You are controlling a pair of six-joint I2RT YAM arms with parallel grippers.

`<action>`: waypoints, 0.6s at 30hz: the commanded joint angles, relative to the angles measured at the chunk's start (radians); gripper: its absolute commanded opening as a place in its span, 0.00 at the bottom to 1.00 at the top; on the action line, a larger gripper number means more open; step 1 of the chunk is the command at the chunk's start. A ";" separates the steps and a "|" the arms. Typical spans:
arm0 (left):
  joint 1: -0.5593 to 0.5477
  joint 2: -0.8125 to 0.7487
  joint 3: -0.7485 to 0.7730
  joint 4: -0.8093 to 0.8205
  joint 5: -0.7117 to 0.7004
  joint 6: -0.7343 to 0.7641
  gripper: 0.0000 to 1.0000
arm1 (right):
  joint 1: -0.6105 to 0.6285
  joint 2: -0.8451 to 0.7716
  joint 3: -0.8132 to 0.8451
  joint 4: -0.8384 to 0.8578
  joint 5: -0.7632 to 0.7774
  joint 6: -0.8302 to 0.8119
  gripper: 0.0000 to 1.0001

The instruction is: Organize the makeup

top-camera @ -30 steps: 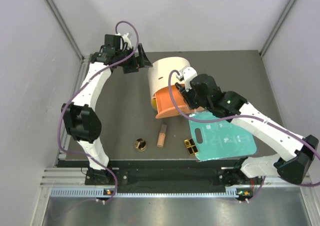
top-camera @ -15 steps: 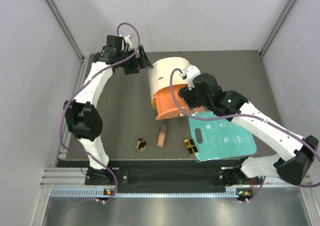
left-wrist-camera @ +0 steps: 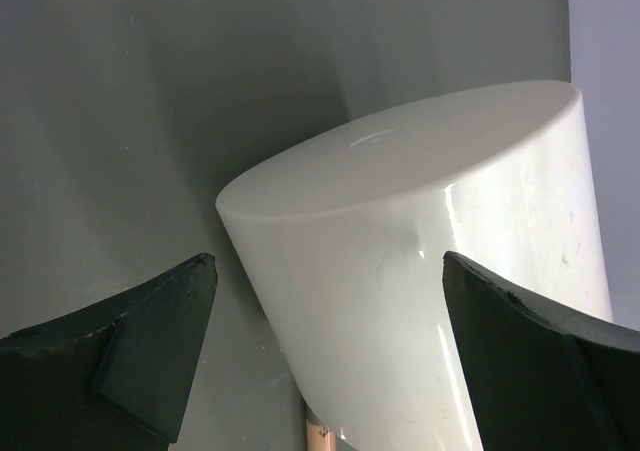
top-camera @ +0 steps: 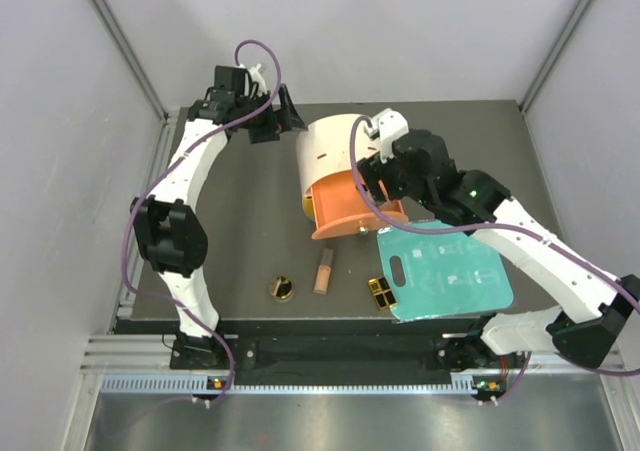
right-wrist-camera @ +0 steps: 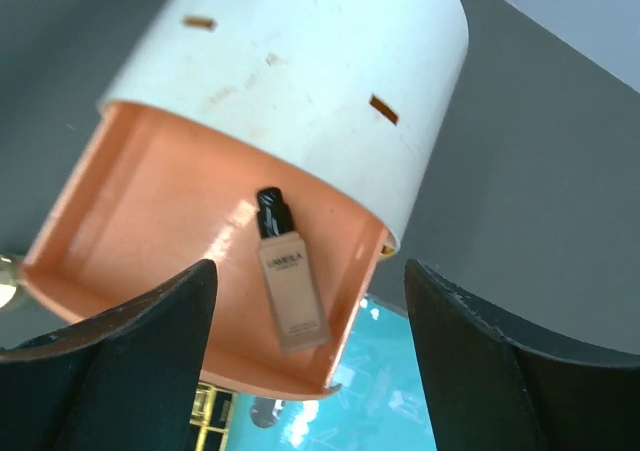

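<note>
makeup — four pieces seen. one peach-beige tube (right-wrist-camera: 290, 283) with a dark cap lies flat inside the orange drawer (right-wrist-camera: 130, 231) that sticks out of the cream cylindrical box (right-wrist-camera: 300, 71). its cap points toward the box and its base toward the drawer's open lip. this shows at centre frame in the right wrist view.

second tube (top-camera: 323, 269) lies on the dark surface (top-camera: 240, 221), lower centre of the top view, just below the drawer's rim and apart from it. the round gold-rimmed compact (top-camera: 281, 289) sits to the left of that tube, near but not touching. the small black-and-gold rectangular piece (top-camera: 381, 292) lies to the tube's right, just beside the left edge of the teal board (top-camera: 455, 276). whether piece and board touch, cannot tell.

right end effector (right-wrist-camera: 308, 266): over the drawer, centre of the top view. fingers spread wide, released, nothing between them. the tube in the drawer shows through the gap, lower down.

left end effector (left-wrist-camera: 327, 261): upper left of the top view, just beside the far end of the box. fingers spread wide, empty — the cream closed end of the box fills the space seen between them, with no contact visible.
</note>
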 commanded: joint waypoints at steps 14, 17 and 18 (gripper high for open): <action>-0.002 0.026 0.069 0.006 -0.016 0.006 0.99 | 0.283 -0.052 -0.031 -0.043 -0.186 0.374 0.71; -0.002 0.015 0.052 0.012 -0.022 0.012 0.99 | 0.331 -0.055 -0.109 0.012 -0.202 0.428 0.72; -0.002 0.012 0.050 0.011 -0.028 0.015 0.99 | 0.334 -0.058 -0.132 0.030 -0.205 0.440 0.73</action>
